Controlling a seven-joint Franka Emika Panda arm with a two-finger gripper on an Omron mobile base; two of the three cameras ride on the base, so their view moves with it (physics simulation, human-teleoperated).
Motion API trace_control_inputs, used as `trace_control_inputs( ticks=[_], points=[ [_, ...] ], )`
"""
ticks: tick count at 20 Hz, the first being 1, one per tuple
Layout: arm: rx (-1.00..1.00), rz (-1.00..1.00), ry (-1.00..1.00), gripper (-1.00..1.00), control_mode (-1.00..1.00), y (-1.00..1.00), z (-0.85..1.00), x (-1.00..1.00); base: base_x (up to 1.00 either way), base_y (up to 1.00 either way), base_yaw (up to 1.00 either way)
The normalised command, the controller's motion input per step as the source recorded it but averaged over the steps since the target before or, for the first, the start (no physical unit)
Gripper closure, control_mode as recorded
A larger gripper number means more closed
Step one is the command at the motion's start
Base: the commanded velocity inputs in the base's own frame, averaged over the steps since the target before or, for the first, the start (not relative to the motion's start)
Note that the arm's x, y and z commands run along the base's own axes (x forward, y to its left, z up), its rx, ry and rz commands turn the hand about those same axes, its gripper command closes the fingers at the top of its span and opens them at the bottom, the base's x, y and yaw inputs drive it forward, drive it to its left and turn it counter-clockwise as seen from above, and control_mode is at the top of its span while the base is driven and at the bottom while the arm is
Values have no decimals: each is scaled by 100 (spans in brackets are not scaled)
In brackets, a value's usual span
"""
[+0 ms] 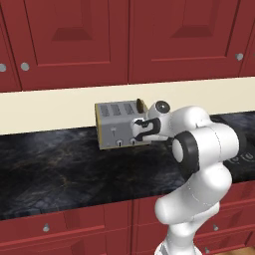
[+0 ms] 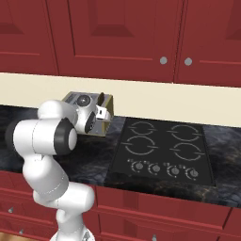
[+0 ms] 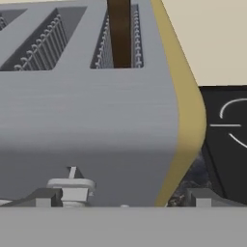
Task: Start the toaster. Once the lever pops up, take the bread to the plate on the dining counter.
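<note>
The silver-grey toaster [image 1: 117,125] with brassy edges stands at the back of the black worktop [image 1: 60,169], against the cream wall. The dark brown bread [image 1: 140,104] sticks up from its rightmost slot [image 3: 119,34]. My gripper [image 1: 141,130] is open, right at the toaster's front right corner. In the hand view the pale lever [image 3: 71,184] sits just above my left fingertip [image 3: 43,198]. The other fingertip [image 3: 202,198] is past the toaster's yellow corner, and nothing is held between them [image 3: 123,198]. From the right, the toaster [image 2: 75,99] and bread [image 2: 100,99] show behind my wrist. The plate and dining counter are out of view.
A black four-burner cooktop [image 2: 160,150] lies in the worktop just right of the toaster, with several knobs along its front. Red wall cabinets [image 1: 124,35] hang above and red drawers [image 1: 64,229] sit below. My own elbow [image 1: 199,144] bulks over the worktop's front right.
</note>
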Motion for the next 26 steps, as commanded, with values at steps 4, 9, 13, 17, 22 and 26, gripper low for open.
trace_control_inputs(
  ticks=[4,9,13,17,22,26],
  points=[
    [0,0,0,-100,-100,0,0,5,0,0,0],
    [0,0,0,-100,-100,0,0,1,0,0,0],
    [0,0,0,-100,-100,0,0,1,0,0,0],
    [0,0,0,-100,-100,0,0,1,0,0,0],
    [0,0,0,-100,-100,0,0,0,0,0,0],
    [0,0,0,-100,-100,0,-4,0,0,0,0]
  ],
)
